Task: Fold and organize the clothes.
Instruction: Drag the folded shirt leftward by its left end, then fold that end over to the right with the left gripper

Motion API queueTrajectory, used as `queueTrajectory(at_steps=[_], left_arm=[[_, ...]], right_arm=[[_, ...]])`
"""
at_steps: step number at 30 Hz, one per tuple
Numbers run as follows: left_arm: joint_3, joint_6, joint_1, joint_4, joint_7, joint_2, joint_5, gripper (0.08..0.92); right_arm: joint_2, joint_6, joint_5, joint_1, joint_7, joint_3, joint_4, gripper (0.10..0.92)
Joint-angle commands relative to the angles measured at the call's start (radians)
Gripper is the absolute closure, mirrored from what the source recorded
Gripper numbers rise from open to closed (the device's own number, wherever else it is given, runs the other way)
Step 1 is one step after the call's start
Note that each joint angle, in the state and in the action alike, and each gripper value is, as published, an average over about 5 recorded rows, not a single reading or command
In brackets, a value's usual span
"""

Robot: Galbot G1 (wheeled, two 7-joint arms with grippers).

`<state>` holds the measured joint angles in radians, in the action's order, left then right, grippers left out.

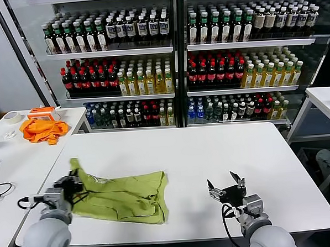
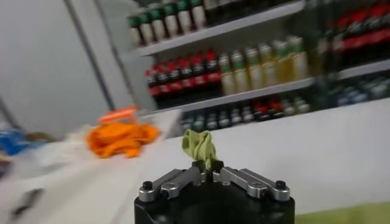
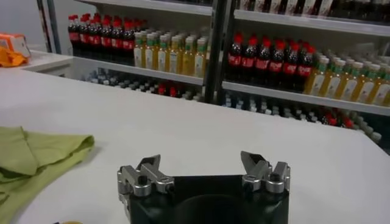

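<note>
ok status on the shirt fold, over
Left tool shut on T-shirt corner, lifted off the table. Right tool open, idle, clear of cloth. Nothing in the way.

One lime-green cotton T-shirt (image 1: 124, 196); one crumpled orange cloth (image 1: 42, 130); one white tape roll (image 1: 11, 117); two black grippers: left (image 1: 75, 184), right (image 1: 227, 186).

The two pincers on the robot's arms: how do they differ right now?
The left pincer is shut on a corner of the green T-shirt; the right pincer is open and holds nothing. The left one sits at the shirt's edge, while the right one is apart from the shirt, over bare white table. Both are raised, near the table's front.
</note>
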<state>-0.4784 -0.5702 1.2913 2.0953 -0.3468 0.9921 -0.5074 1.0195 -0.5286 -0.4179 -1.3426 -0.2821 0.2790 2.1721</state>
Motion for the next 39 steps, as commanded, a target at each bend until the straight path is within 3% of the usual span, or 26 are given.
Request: queueTrajectory(at_steps=[1,18,27,33,39], left_arm=[[0.194,-0.006,-0.043,0.076,0.074,0.094,-0.096,0.899],[0.333,-0.006,-0.096,-0.074,0.106,0.191,0.04,0.899],[0.349,-0.005,-0.127,-0.097,0.087,0.234,-0.087,0.89],[0.338,0.026,-0.127,-0.066,0.093,0.251,-0.178,0.747],[0.208,0.04,-0.097,0.062,0.085,0.157,-0.147,0.574]], right_arm=[[0.01,0.001,0.01,-0.005,0.001,0.005,-0.002,0.203],[0.0,0.003,0.009,-0.021,0.006,0.039,0.009,0.203],[-0.01,0.005,0.008,-0.018,0.011,0.052,0.011,0.203],[-0.004,0.006,0.009,-0.015,0.014,0.049,0.01,0.203],[-0.004,0.01,0.012,-0.008,0.021,0.052,0.0,0.203]])
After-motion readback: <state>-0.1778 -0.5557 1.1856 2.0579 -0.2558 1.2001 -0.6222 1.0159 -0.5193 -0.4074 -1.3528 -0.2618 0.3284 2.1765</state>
